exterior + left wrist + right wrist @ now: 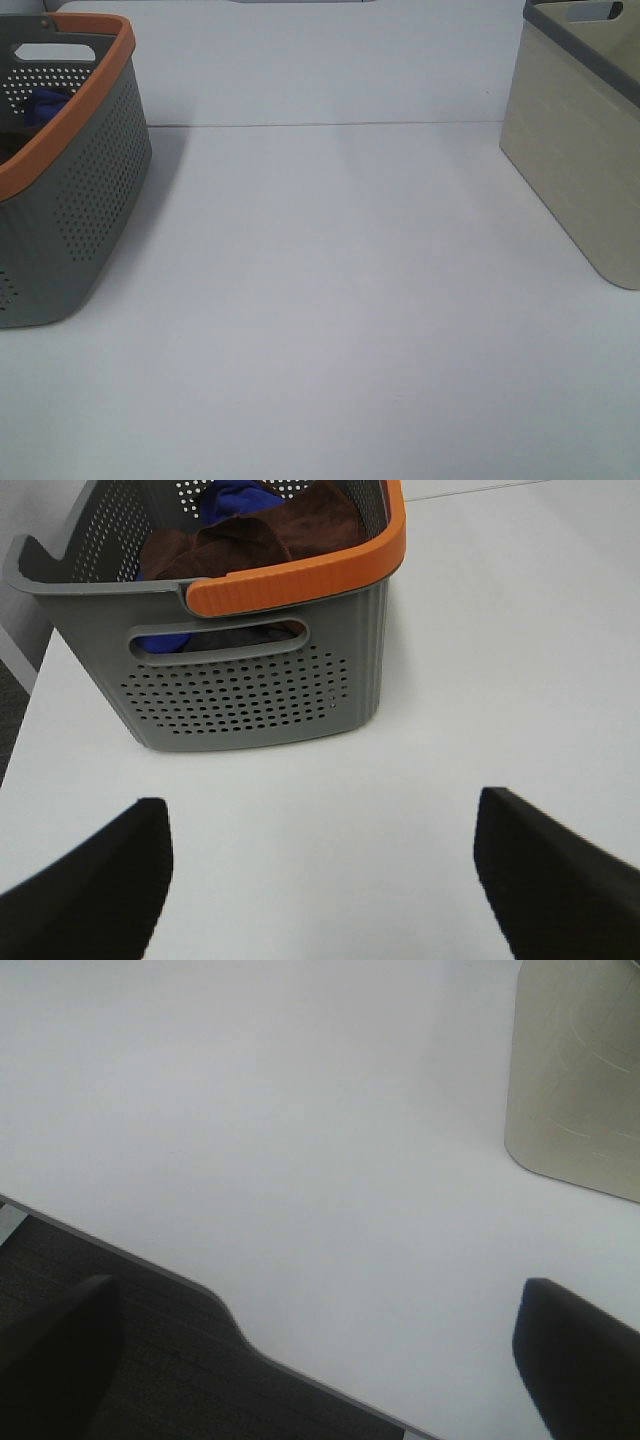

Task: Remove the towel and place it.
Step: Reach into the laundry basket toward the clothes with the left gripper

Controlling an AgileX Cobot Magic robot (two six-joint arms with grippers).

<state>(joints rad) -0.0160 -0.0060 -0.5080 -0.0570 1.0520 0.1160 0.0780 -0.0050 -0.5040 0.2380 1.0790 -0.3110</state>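
The maroon towel (262, 535) lies bunched inside a grey perforated basket with an orange rim (300, 580), on top of a blue cloth (235, 495). My left gripper (320, 880) is open and empty; it hovers over the white table a little short of the basket's handle end. My right gripper (320, 1360) is open and empty above the table's front edge, far from the basket. In the exterior high view the basket (70, 210) stands at the far left with the blue cloth (45, 103) showing inside. Neither gripper shows there.
A beige bin with a grey rim (585, 150) stands at the right of the white table (330, 300); it also shows in the right wrist view (580, 1070). Dark floor (130, 1360) lies beyond the table's front edge.
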